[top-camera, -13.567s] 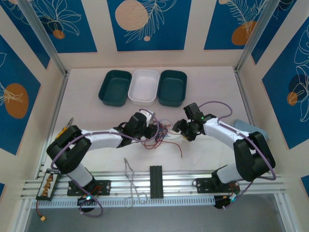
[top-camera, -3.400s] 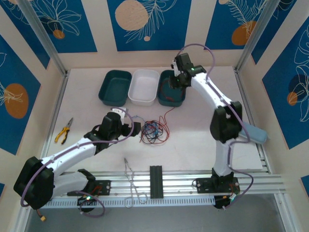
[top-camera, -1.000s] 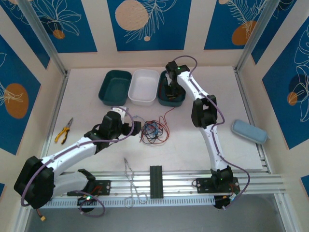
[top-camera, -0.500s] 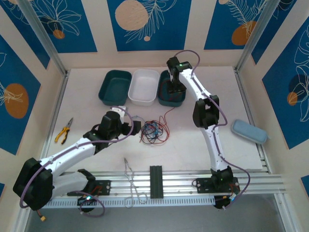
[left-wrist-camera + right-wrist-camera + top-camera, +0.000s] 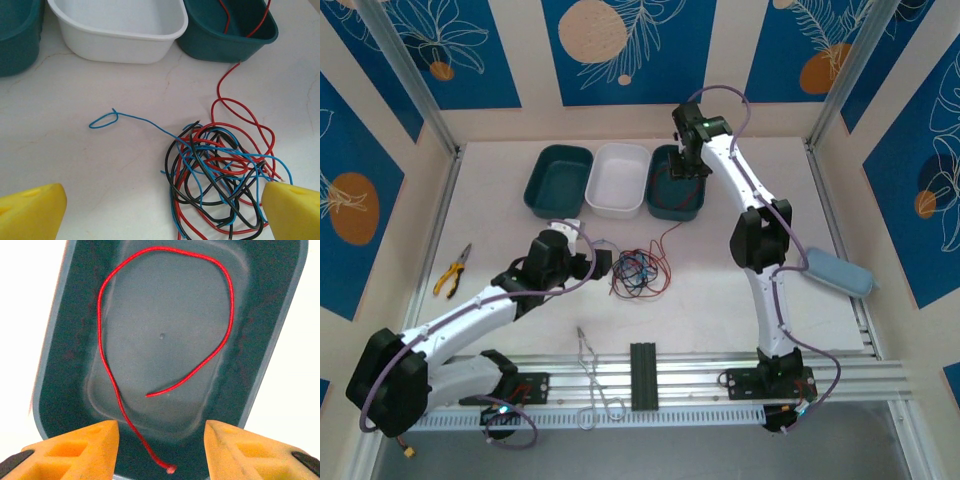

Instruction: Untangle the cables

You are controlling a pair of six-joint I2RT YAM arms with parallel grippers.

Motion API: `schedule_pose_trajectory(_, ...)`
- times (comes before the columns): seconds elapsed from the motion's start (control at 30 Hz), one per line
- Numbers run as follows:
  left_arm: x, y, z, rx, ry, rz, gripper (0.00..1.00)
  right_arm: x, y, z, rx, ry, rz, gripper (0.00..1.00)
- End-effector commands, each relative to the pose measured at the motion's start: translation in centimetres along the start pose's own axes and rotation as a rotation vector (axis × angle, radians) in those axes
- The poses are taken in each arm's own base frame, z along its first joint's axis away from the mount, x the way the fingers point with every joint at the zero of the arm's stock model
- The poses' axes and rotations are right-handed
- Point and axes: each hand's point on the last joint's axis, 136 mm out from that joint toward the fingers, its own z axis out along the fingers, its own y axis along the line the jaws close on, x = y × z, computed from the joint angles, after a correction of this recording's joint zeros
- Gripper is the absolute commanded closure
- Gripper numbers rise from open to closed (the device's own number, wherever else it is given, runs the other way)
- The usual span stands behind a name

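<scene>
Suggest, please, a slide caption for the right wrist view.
Open right hand above a dark teal tray with a single red cable looped inside.

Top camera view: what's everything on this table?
left teal tray: one, teal, far side, left of the row
white tray: one, white, middle of the row
right teal tray: one, teal, right of the row
cables: one tangle, red, black and blue, mid-table
red cable: one, red, looped inside the right teal tray
pliers: one, yellow-handled, left edge
wire loop: one, silvery, near rail
pouch: one, pale blue, right edge
left gripper: one, yellow-fingered, open, beside the tangle
right gripper: one, yellow-fingered, open, above the right teal tray
</scene>
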Motion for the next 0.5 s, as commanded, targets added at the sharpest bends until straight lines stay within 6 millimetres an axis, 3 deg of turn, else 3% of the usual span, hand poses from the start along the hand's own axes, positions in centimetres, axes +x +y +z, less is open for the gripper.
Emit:
schedule_pose_trajectory(0.0,-0.4,0.1,-0.5,0.005,-0.021,-0.007,0.00,0.8,1.2,-2.1,-0.063,-0.012,0.060,0.52)
schedule_pose_trajectory(0.23,-0.1,0.4,-0.6,-0.006,-0.016,-0.001,0.00,3.9,0.5,-2.0,-0.039,0.009,0.159,0.53)
schedule_pose_trajectory(0.47,-0.1,0.1,-0.1,0.006,-0.013,-0.005,0.00,5.0,1.1,-1.0,-0.055,0.004,0.179,0.58)
